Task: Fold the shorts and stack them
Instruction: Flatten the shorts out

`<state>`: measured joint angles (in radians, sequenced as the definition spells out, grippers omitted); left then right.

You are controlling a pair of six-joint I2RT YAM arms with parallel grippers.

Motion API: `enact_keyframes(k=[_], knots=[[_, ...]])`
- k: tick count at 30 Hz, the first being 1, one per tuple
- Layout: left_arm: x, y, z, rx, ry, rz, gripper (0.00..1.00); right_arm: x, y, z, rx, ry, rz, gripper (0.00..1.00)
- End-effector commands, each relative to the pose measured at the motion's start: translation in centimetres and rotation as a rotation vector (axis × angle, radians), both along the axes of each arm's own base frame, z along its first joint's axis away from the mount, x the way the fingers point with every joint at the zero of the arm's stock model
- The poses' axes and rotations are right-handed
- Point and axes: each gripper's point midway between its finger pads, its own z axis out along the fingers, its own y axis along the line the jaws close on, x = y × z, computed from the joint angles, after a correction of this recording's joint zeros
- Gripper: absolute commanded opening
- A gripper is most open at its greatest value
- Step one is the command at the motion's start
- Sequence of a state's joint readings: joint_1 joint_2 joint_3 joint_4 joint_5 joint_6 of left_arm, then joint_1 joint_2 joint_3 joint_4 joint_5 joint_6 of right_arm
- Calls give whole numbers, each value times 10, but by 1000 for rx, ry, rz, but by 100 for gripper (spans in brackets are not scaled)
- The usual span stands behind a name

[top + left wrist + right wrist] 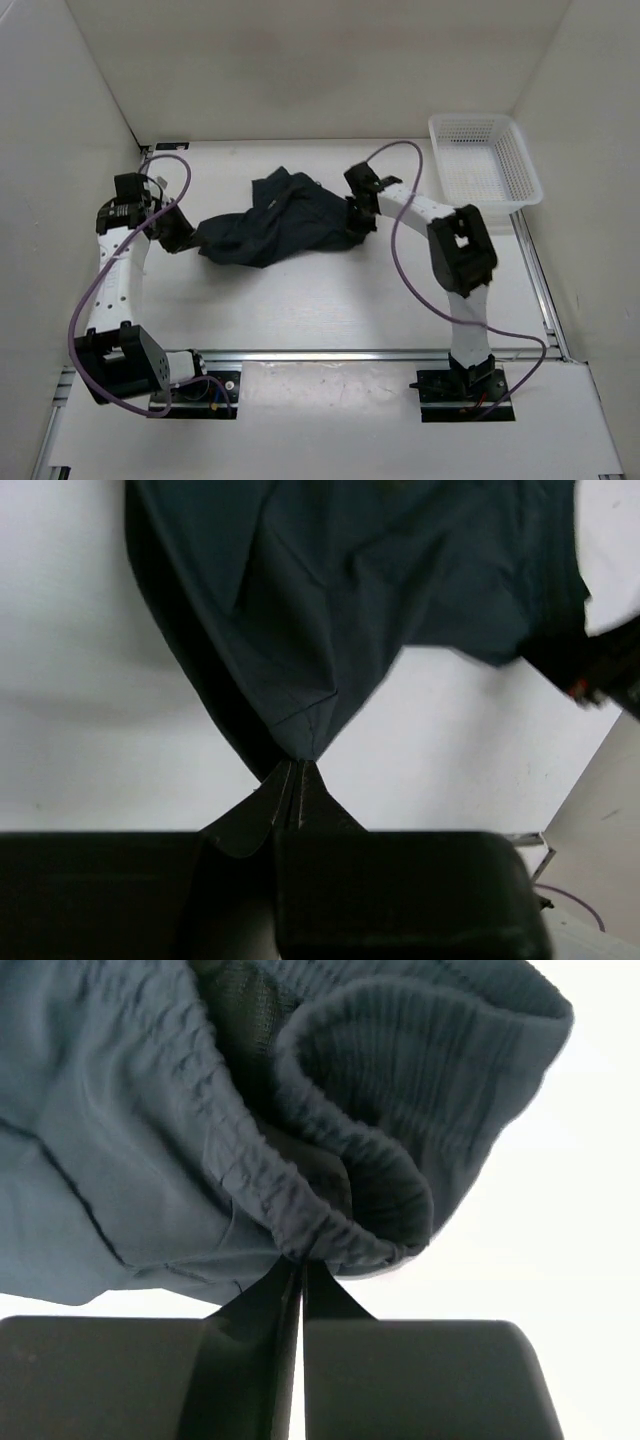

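— Starting from the near edge: how far along is the job looking?
— Barely under way, I'm judging. Nothing is lying folded yet, and no stack is forming. Both arms are reaching forward from their bases over the white counter (pixel 330 300). The very dark navy soft cloth shorts (pixel 280 228) are spanning the gap between them in the middle, rumpled and creased.
— What are the hands doing?
— The left hand (pixel 297 772) is pinching a stitched hem corner, its two fingers pressing together on the cloth with no gap showing. The right hand (pixel 302 1268) is clamping the gathered elastic waistband, likewise squeezed tight on the fabric.
— So which way is the garment pointing?
— Its long axis is running left to right across the counter, tilting slightly away toward the right. The waistband end is facing the right arm and a leg end is facing the left. One bunched part is poking out toward the far wall, so the legs aren't lying flat or side by side.
— Is the middle resting or hanging?
— I'm not managing to tell.
— And what's remaining?
— Nearly everything, I'm guessing: spreading it flat, folding it, then stacking it. Farther back, in the right corner, a white plastic mesh basket (pixel 483 160) is sitting well apart from the cloth.
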<state>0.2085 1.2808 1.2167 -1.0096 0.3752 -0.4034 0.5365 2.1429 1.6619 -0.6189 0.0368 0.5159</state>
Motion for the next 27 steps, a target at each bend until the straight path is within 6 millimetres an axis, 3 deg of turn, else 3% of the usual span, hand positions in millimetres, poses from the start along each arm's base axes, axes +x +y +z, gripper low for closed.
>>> enact_keyframes(k=[1, 2, 3, 4, 5, 7, 8, 9, 10, 13, 14, 16, 17, 18, 19, 20, 21, 22, 24, 25, 27], knots=[[-28, -10, -20, -43, 55, -27, 10, -44, -61, 5, -128, -42, -98, 0], [-30, -16, -24, -61, 52, -35, 10, -55, -69, 20, -111, -73, -121, 0], [-40, -22, -40, -97, 99, -35, 10, -69, -81, 17, -117, -56, -139, 0], [-43, -23, -46, -100, 107, -34, 10, -97, -97, -1, -154, 0, -135, 0], [-46, -28, -51, -118, 118, -45, 10, -104, -99, 9, -127, -17, -144, 5], [-53, -32, -65, -123, 148, -54, 10, -119, -103, 12, -134, -15, -144, 42], [-53, -32, -65, -123, 148, -54, 10, -124, -101, 24, -131, -41, -137, 69], [-53, -34, -66, -136, 156, -59, 10, -121, -104, 32, -140, -66, -147, 78], [-50, -32, -64, -123, 146, -54, 10, -109, -96, 53, -124, -123, -147, 81], [-47, -27, -64, -98, 144, -52, 10, -86, -86, 88, -113, -211, -138, 78], [-49, -28, -65, -100, 153, -51, 10, -65, -73, 108, -86, -257, -133, 77], [-47, -27, -65, -101, 158, -51, 10, -50, -59, 118, -71, -260, -104, 71], [-47, -27, -67, -103, 170, -51, 10, -40, -51, 103, -92, -223, -79, 70], [-44, -27, -64, -101, 159, -51, 10, -20, -35, 125, -48, -263, -77, 66], [-44, -27, -64, -101, 159, -51, 10, -13, -28, 106, -78, -213, -56, 64], [-42, -26, -61, -99, 149, -52, 10, -5, -21, 104, -74, -203, -51, 63], [-42, -26, -61, -99, 149, -52, 10, 9, -5, 124, -23, -232, -41, 61], [-42, -24, -62, -85, 148, -54, 10, 19, -1, 106, -23, -191, -48, 61], [-41, -23, -62, -78, 157, -50, 10, 36, 12, 114, 39, -192, -65, 61], [-39, -22, -59, -76, 147, -50, 10, 36, 22, 94, 56, -128, -62, 61], [-39, -22, -59, -76, 146, -50, 10, 50, 28, 93, 79, -129, -84, 61]])
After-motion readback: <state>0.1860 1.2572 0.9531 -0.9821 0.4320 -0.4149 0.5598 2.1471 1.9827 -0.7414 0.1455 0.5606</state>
